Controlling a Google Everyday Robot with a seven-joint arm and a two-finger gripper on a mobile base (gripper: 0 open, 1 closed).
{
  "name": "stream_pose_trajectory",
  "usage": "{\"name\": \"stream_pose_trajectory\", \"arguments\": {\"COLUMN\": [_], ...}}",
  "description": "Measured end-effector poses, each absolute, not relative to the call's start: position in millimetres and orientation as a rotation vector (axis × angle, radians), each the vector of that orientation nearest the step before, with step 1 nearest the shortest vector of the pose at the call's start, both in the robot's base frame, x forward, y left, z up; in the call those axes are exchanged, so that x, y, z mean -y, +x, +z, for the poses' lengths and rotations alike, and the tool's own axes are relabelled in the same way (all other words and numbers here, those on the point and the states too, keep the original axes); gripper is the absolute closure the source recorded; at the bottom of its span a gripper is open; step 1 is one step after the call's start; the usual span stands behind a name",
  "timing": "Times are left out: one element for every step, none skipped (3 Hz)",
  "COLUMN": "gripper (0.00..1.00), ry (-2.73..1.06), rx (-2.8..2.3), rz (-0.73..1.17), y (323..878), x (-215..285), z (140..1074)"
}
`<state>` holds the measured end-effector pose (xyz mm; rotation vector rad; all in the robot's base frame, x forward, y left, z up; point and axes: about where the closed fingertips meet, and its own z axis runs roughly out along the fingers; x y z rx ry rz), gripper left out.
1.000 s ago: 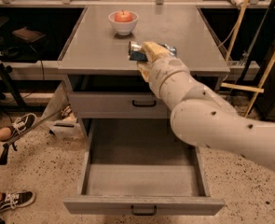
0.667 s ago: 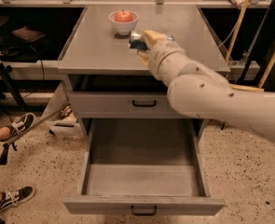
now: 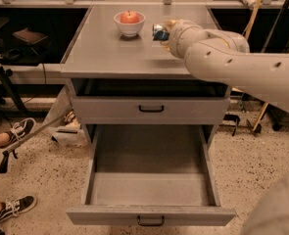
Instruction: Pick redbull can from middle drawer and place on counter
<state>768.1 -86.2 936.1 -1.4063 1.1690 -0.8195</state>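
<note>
Looking at this one, I'd say the job is mostly done. The gripper [image 3: 162, 34] sits over the counter [image 3: 109, 53], toward the back right part of it, just to the right of the white bowl [image 3: 129, 27] with the apple [image 3: 130, 17] in it. It's closed around the redbull can [image 3: 158, 32], which pokes out on the bowl side, blue and silver, lying more or less sideways in the grip.

The middle drawer [image 3: 149, 190] is pulled all the way out and its tray floor is bare, so the pick-from-drawer part is finished. The drawer front above it [image 3: 151, 109] is pushed in.

What's left, as far as I can judge: get the can down on the counter and let go. There's a soft shadow on the top beneath the arm [image 3: 232, 58], so I read the can as held a bit above the surface, not resting on it, though I can't be totally sure. The bowl is close by, so the set-down wants some care on that side.
</note>
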Motion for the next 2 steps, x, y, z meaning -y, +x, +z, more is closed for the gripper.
{"name": "stream_pose_trajectory", "arguments": {"gripper": [1.00, 1.00], "ry": [-1.522, -1.640], "rx": [-1.211, -1.264], "rz": [-0.842, -0.865], "y": [787, 803], "x": [102, 132], "z": [925, 898]}}
